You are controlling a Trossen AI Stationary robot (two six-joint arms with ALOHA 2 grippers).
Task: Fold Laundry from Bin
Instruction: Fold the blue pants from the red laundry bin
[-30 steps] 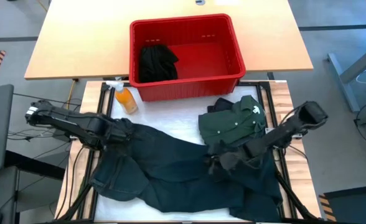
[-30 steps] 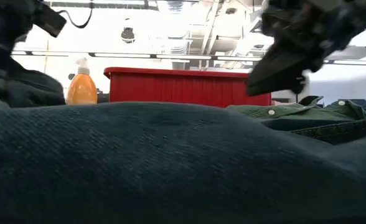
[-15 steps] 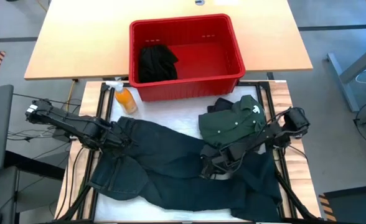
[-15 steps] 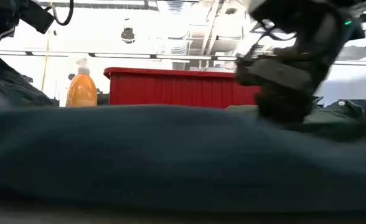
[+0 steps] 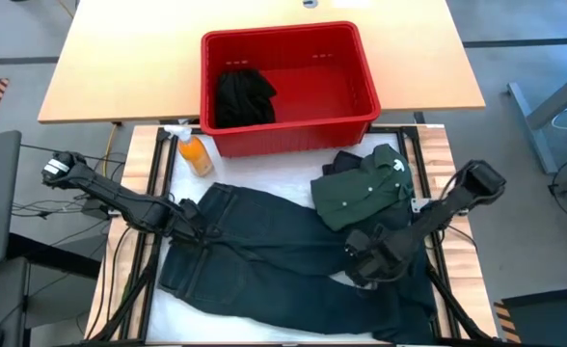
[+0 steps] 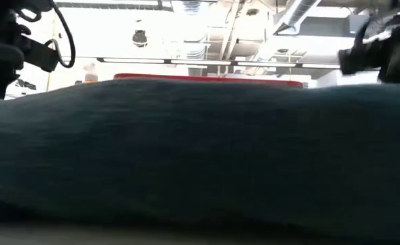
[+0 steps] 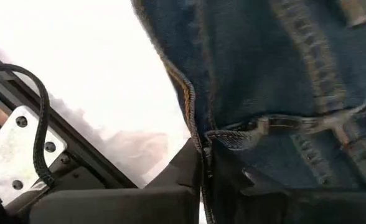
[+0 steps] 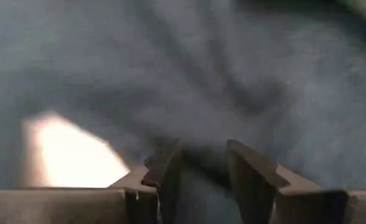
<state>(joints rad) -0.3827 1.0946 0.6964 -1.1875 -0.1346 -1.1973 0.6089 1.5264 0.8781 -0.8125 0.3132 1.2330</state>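
The left claw (image 5: 189, 214) is pinched shut on the waist edge of the dark blue jeans (image 5: 283, 265); its own camera shows the stitched waistband (image 7: 282, 124) squeezed between its two dark fingers (image 7: 189, 168). The right claw (image 5: 365, 262) is low over the middle of the jeans, near the green shirt, and its fingers (image 8: 164, 171) stand partly apart with denim bunched between them, so it seems to be holding a fold of the cloth. The jeans lie spread on the white cover (image 5: 283, 188) of the counter, with the waist at the left claw's side and the legs running long ways across toward the right arm's side and the near edge. A dark green shirt (image 5: 365, 188) with buttons lies crumpled just beside the jeans, between them and the bin, and it touches the jeans at its near edge. The red bin (image 5: 293, 130) sits behind on a tan wooden counter (image 5: 120, 67), its long side running left to right. A black piece of clothing (image 5: 240, 94) lies bunched in the left end of the bin. A small orange spray bottle (image 5: 195, 152) stands upright near the bin's left front corner. In the low camera, the jeans (image 6: 200, 156) fill about the lower two thirds of the picture, and only the bin's top rim (image 6: 207, 79) peeks over them.
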